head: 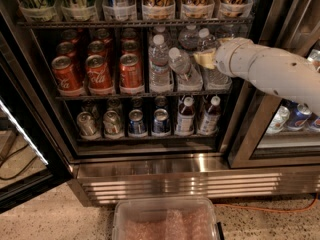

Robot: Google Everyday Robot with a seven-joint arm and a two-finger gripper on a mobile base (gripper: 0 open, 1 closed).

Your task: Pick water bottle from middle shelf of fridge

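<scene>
The fridge [165,171] stands open, with a steel frame and a dark interior. Its middle shelf [145,94] holds red cola cans [100,71] on the left and clear white-capped water bottles on the right. My gripper [202,59] reaches in from the right on a white arm [270,71], at the right end of this shelf. It is shut beside one water bottle [182,65], which leans with its cap to the left. Another water bottle [159,59] stands upright just left of the leaning one. More bottles [190,36] stand behind.
The top rack holds tall cans in clear trays [120,4]. The bottom rack holds small cans [135,123] and brown-drink bottles [186,115]. The open glass door [20,149] is at the left. A clear plastic bin [167,221] sits on the floor in front. A second cooler [290,119] is to the right.
</scene>
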